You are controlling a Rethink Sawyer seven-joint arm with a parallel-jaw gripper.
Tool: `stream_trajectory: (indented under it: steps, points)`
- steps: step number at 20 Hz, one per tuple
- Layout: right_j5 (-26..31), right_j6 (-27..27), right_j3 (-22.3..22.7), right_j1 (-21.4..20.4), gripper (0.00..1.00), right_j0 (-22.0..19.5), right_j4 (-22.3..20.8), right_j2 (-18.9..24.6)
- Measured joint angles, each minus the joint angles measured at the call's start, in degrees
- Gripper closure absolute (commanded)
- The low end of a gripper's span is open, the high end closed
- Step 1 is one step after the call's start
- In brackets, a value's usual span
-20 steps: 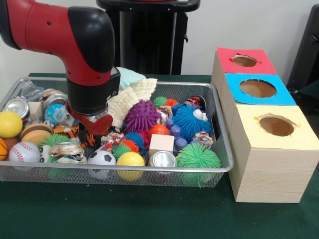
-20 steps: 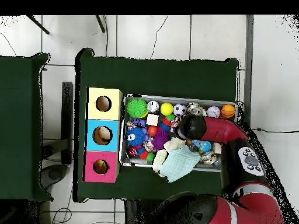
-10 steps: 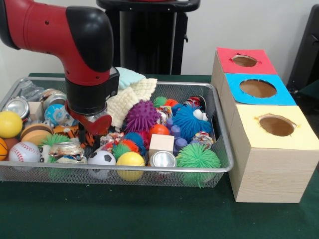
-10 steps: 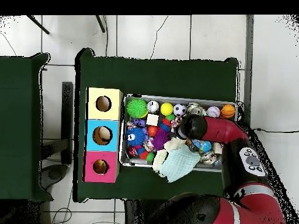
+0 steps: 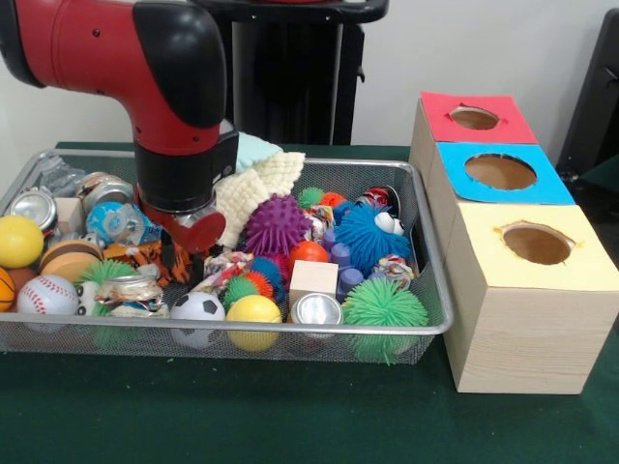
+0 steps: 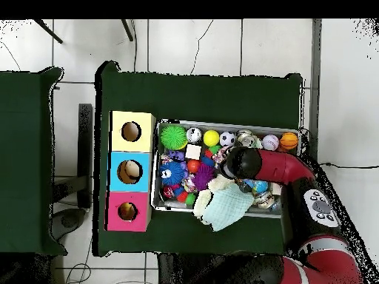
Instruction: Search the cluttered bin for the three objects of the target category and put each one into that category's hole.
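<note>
Claw (image 5: 184,253): red and black, lowered into the left-centre of the wire mesh bin (image 5: 426,290), its tips sunk among the clutter beside a tiger-striped toy (image 5: 145,256); the tips stand apart, and nothing is seen held. No legible writing on any item. Just right of the claw: a cream knitted cloth (image 5: 253,188) with a pale blue cloth (image 5: 251,147) behind it, then a purple spiky ball (image 5: 276,224), an orange ball (image 5: 309,253) and a blue furry toy with googly eyes (image 5: 372,232). Along the bin's front wall, left to right: baseball (image 5: 45,295), crushed can (image 5: 129,290), soccer ball (image 5: 196,307), yellow ball (image 5: 253,311), wooden block (image 5: 313,277), tin can end (image 5: 316,309), green spiky ball (image 5: 384,304). Far left: yellow ball (image 5: 19,240), basketball (image 5: 5,288), more cans (image 5: 34,206). To the right of the bin on the green tabletop (image 5: 290,416), touching in a row: wooden boxes topped yellow (image 5: 571,242), blue (image 5: 455,159) and red (image 5: 440,106), each with a round hole. The target category cannot be told from the pictures. The front view alone shows the claw's tips; from overhead the arm's black elbow (image 6: 244,161) hides them. The overhead view alone shows the cloths (image 6: 226,207) spilling over the bin's rim (image 6: 222,123) toward the robot, the tiled floor (image 6: 185,44) and a second green tabletop (image 6: 26,163) beside the first.
</note>
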Motion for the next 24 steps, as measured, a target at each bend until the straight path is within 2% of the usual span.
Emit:
stream_trajectory:
  steps: [9, 24]
  points:
    - [0.01, 0.0, 4.12, -3.91, 0.0, 0.0, -0.14, 0.0]
    - [0.01, 0.0, 4.47, -4.61, 0.0, 0.01, -0.14, 0.0]
